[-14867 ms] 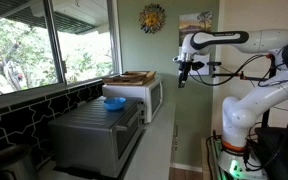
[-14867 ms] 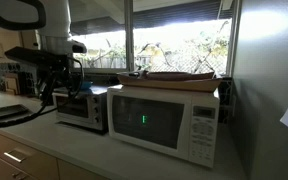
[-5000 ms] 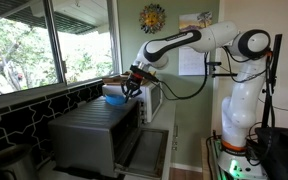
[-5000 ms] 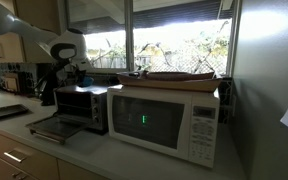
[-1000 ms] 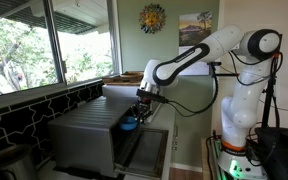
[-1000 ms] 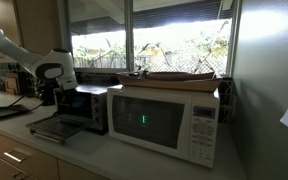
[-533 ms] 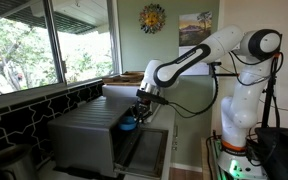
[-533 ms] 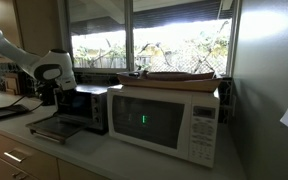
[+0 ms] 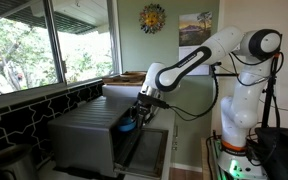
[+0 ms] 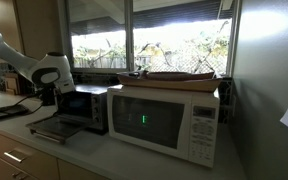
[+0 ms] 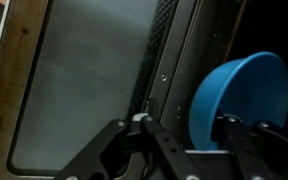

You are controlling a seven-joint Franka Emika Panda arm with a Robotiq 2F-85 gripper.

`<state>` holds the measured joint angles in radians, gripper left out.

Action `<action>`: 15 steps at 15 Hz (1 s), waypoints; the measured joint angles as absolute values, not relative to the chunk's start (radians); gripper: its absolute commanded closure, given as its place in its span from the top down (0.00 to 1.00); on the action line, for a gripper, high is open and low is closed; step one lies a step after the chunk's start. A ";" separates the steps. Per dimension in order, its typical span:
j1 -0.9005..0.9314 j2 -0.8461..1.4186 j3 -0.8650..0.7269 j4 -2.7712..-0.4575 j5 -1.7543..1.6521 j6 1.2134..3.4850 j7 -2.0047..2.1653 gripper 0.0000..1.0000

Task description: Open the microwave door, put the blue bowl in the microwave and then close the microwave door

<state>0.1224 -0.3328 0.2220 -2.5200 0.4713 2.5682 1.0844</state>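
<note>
- The tool (image 11: 184, 126), shut a moment ago, is now seen part-way parted; one finger (image 11: 126, 140) is held clear of the blue bowl (image 11: 242, 95), so release is judged to be under way.
- The blue bowl is found tilted just inside the mouth of the toaster oven (image 9: 84, 135); whether it is fully seated cannot be told.
- Nothing else is seen in the cavity.
- The toaster oven door (image 10: 50, 128) is lowered flat; closing is yet to be done.
</note>
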 measured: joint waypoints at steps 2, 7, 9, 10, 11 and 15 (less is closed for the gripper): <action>0.129 -0.328 0.222 -2.526 0.480 2.571 1.084 0.95; 0.157 -0.320 0.216 -2.550 0.538 2.608 1.054 1.00; 0.173 -0.319 0.207 -2.564 0.574 2.648 1.012 1.00; 0.180 -0.318 0.205 -2.572 0.594 2.672 0.985 1.00; 0.190 -0.318 0.201 -2.581 0.620 2.698 0.950 1.00; 0.237 -0.318 0.173 -2.606 0.760 2.782 0.748 1.00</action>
<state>0.2370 -0.3184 0.1732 -2.6062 0.7597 2.7823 0.7484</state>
